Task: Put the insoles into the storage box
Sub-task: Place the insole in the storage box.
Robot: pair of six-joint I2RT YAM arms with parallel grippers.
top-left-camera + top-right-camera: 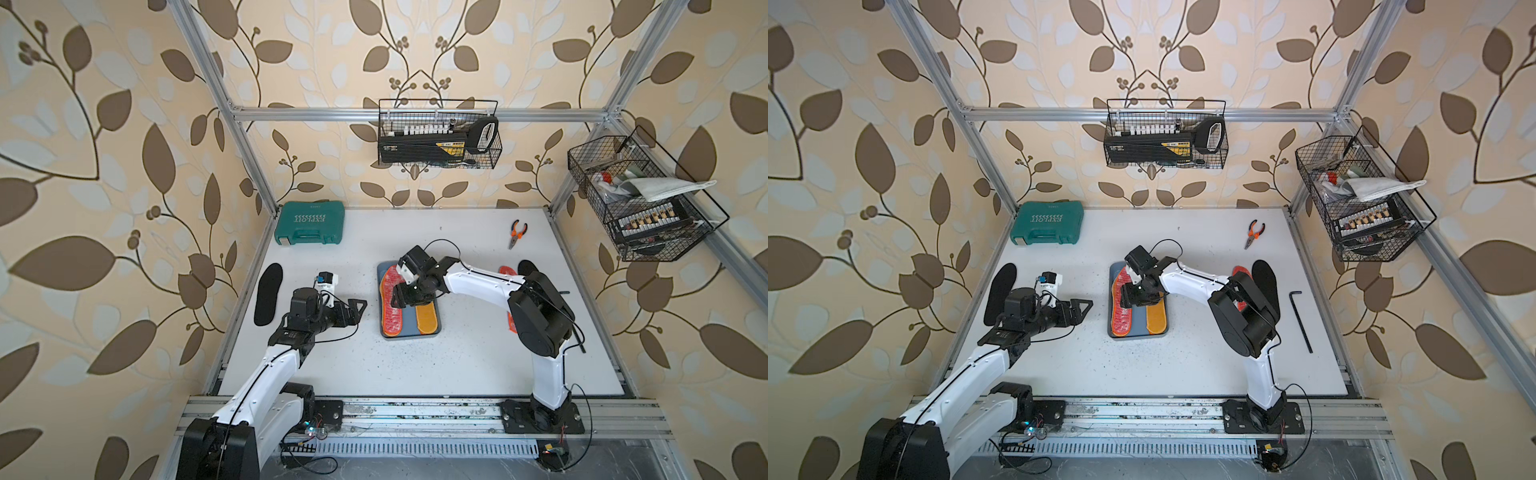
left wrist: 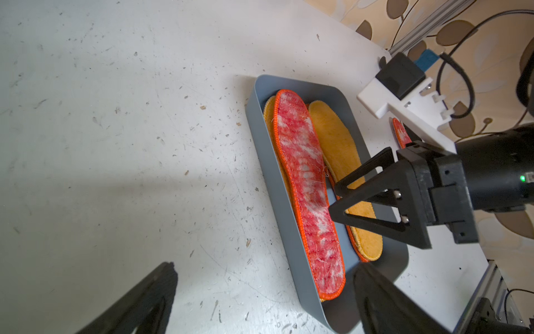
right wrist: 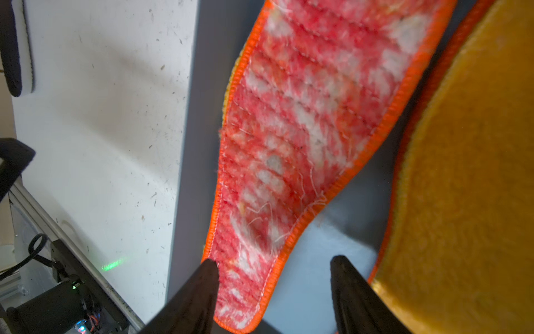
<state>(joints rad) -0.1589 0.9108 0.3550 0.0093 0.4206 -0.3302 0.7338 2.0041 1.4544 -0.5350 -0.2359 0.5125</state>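
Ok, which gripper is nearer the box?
Right. The right gripper is over the box, jaws apart above the red insole lying in it. The left gripper is open, off to the box's left, clear of it.

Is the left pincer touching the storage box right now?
Apart. In a top view, a strip of bare white table separates the open left pincer from the storage box.

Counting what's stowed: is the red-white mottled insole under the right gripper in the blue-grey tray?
In: the red-white mottled insole lies inside the blue-grey plastic tray, atop a mustard-yellow insole.
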